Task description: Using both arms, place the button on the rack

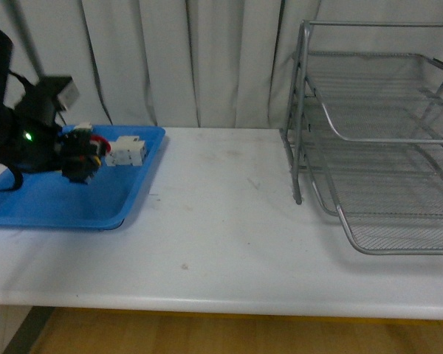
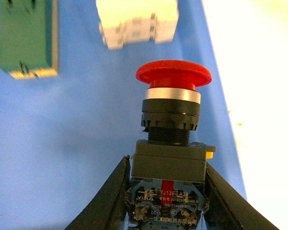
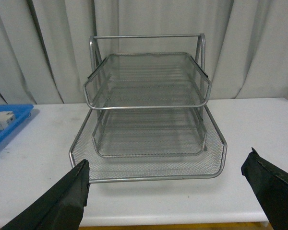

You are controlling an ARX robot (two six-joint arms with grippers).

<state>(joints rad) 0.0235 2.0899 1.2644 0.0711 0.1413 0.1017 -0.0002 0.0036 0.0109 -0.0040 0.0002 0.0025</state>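
Observation:
My left gripper [image 1: 80, 158] is shut on the button [image 2: 170, 129], holding its dark boxy body between both fingers a little above the blue tray [image 1: 52, 199]; the red cap [image 2: 174, 74] points away from the wrist. In the front view the button [image 1: 88, 146] shows only as a red and yellow bit at the gripper. The silver wire-mesh rack [image 1: 384, 140] stands at the table's right. My right gripper [image 3: 165, 191] is open and empty, its fingers [image 3: 62, 201] spread before the rack [image 3: 149, 110]; that arm is out of the front view.
A white block [image 1: 125, 151] lies in the blue tray beside the gripper, and shows in the left wrist view [image 2: 138, 23] with a green-and-cream block [image 2: 28, 40]. White table [image 1: 221, 221] runs between tray and rack. Grey curtain behind.

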